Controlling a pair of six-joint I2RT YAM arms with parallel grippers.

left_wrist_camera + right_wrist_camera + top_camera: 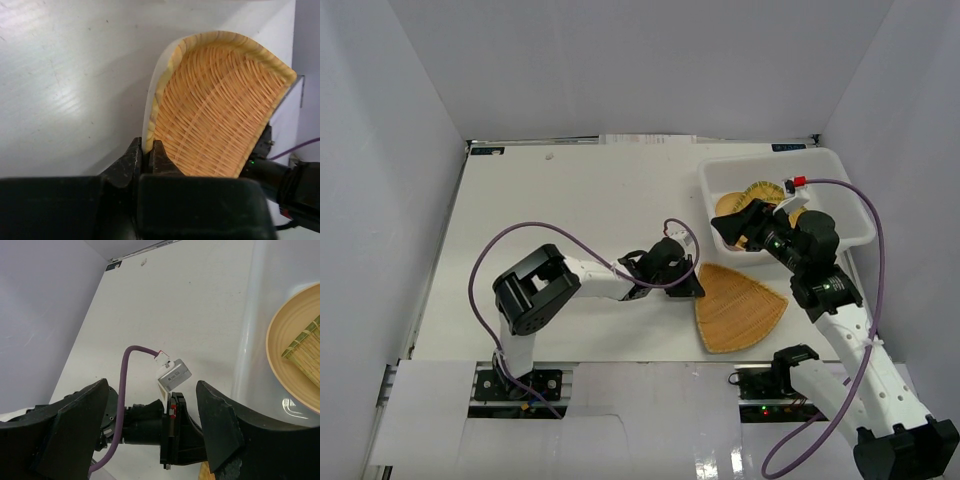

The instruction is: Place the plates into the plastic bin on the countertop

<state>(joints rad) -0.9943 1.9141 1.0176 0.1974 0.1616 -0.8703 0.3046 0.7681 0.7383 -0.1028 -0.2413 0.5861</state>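
Left pincer [148, 157] pinched shut on fan-shaped bamboo tray's [215, 110] rim on white desk [570, 200], right pincer [152, 427] gaping wide, holding nothing, above plastic bin [850, 195] with plates inside.

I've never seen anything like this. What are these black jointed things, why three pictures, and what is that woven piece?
They are two robot arms bolted to a white countertop. One picture looks down from above; the other two come from cameras on each wrist. The left claw has closed on the rim of a fan-shaped woven bamboo tray, which lies on the countertop near the arms. The right claw stands open and holds nothing, beside a plastic bin that already contains plates.
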